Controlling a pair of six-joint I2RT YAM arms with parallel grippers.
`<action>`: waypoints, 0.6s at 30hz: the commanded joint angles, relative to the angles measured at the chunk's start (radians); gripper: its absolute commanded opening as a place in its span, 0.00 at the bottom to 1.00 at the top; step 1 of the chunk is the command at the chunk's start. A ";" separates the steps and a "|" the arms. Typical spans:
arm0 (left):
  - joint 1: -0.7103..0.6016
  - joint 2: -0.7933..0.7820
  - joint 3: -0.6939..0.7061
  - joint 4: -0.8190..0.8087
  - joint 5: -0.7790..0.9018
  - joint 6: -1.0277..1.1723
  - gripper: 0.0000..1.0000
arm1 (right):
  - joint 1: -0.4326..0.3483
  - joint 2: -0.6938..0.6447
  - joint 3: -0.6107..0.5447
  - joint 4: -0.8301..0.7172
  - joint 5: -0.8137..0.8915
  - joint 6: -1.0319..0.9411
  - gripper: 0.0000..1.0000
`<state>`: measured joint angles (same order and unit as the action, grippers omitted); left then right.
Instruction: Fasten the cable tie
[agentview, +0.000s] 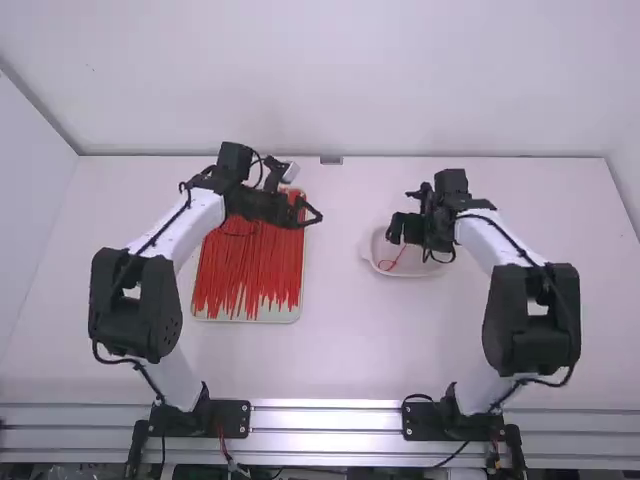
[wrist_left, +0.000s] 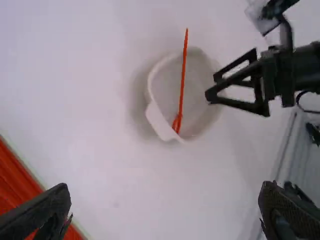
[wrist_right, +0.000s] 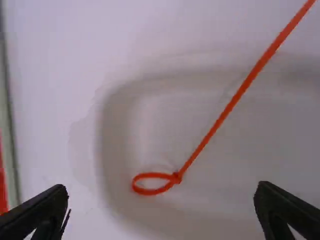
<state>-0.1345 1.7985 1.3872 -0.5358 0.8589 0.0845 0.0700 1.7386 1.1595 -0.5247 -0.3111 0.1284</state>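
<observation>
cable tie: orange, lies in the white dish, small closed loop at one end, long tail running up over the rim
state: looks threaded already, I'd say fastened or near it; at most the tail needs pulling
handling: very light, thin springy plastic, slick; will likely skate or flip if nudged, and the loop would squash under a hard pinch
where to grab: my pick is mid-tail where it lifts off the dish floor; second gripper at the head beside the loop if it needs cinching
right gripper: just above the dish, jaws spread wide, holding nothing
left gripper: over the far end of the tray of spare red ties, jaws apart, nothing held
counter: white, dish and tray well apart
</observation>
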 joint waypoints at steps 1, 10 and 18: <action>0.011 -0.040 0.069 -0.072 0.011 0.086 0.99 | 0.002 -0.100 0.032 -0.036 -0.002 0.005 1.00; 0.013 -0.047 0.142 -0.192 0.014 0.106 0.99 | 0.002 -0.243 0.031 -0.159 0.002 0.001 1.00; 0.091 -0.123 0.065 -0.115 -0.062 0.027 0.91 | -0.070 -0.331 -0.048 -0.091 0.081 -0.080 0.91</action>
<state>-0.0879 1.7493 1.4845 -0.6647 0.8291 0.1520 0.0269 1.4609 1.1477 -0.6308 -0.2771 0.0937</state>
